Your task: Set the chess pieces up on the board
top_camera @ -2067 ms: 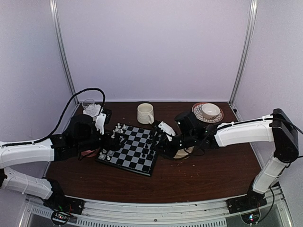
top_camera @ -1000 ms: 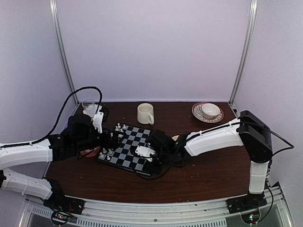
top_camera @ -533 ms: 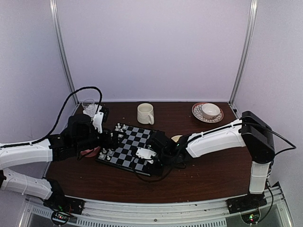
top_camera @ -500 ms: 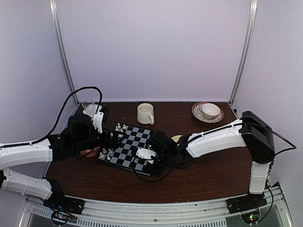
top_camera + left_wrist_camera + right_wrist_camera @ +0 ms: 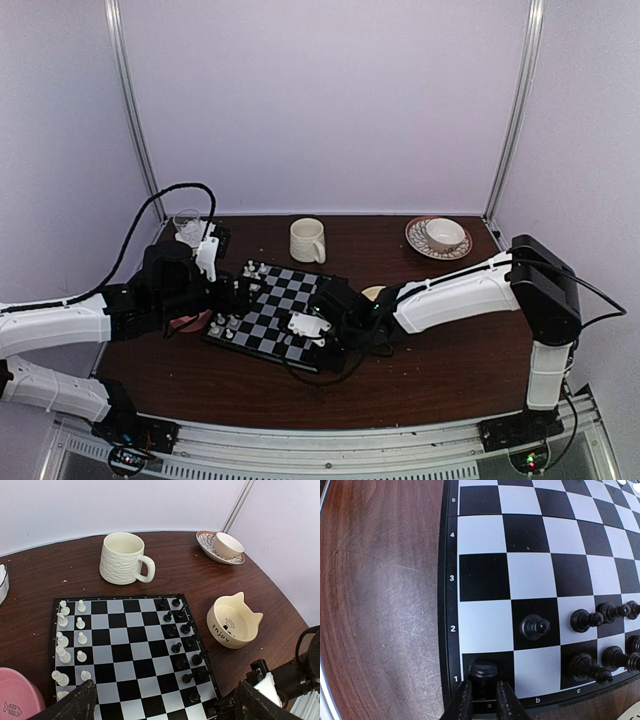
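Down at six o'clock on the small black-and-grey checked board, the right gripper pinches a tiny black chess piece; the left gripper hangs spread wide.

One board, one mug, one cat-eared bowl, one cup, one saucer; perhaps eleven white pieces, roughly thirteen black pieces.

The left end effector gapes; the right end effector pinches.
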